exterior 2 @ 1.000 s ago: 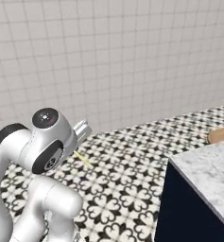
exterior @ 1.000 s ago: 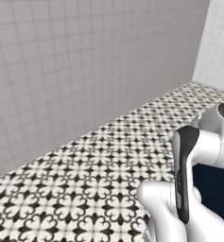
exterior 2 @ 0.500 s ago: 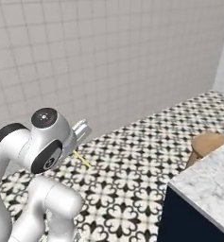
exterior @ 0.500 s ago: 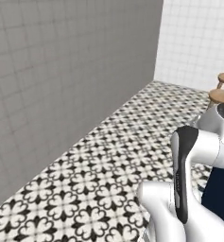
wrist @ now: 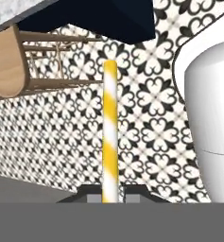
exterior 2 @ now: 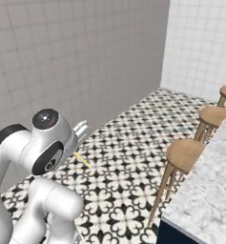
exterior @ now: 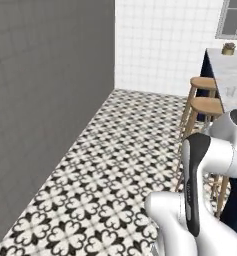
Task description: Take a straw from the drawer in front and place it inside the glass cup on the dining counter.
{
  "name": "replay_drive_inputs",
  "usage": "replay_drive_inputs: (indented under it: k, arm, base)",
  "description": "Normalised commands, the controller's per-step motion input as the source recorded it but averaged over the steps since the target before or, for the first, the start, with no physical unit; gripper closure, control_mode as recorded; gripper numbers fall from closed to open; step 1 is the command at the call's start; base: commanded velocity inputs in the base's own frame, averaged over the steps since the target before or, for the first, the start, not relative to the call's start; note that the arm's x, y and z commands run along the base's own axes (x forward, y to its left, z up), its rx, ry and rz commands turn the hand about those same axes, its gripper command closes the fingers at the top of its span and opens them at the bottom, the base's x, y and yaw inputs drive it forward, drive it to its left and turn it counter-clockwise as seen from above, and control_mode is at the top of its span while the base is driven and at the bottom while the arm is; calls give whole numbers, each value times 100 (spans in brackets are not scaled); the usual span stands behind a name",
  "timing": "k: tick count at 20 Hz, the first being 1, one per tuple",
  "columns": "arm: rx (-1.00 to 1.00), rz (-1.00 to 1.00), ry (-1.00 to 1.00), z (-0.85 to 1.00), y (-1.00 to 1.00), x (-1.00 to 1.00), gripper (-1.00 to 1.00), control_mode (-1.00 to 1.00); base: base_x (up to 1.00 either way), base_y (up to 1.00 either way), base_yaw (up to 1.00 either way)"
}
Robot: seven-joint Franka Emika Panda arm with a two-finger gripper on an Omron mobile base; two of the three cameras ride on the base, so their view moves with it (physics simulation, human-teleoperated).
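Gripper (wrist: 110, 198) pinched tight on straw (wrist: 110, 127), which is carried over the tiled floor. Pickup done. Left: reach dining surface (exterior: 232, 75) past the stools (exterior 2: 183, 155), drop straw into the cup.

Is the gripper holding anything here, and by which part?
Yes: the gripper is shut on the straw, pinching one end, the rest sticking straight out.

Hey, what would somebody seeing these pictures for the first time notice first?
Probably the yellow-and-white striped straw, standing straight up from the shut gripper in the hand view. Next, the black-and-white patterned floor all around, and the row of round wooden stools tucked along the marble dining counter on the right.
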Motion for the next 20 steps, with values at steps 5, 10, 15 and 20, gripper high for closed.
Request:
replay_drive_inputs:
  k: [5,10,15,20]
  arm:
    - [0,0,0,0,0,0,100,100]
    - [0,0,0,0,0,0,100,100]
    - [0,0,0,0,0,0,100,100]
    - [0,0,0,0,0,0,100,100]
  base:
    - [100,51,-56]
    - [100,65,-60]
    - [100,72,-61]
    - [100,65,-53]
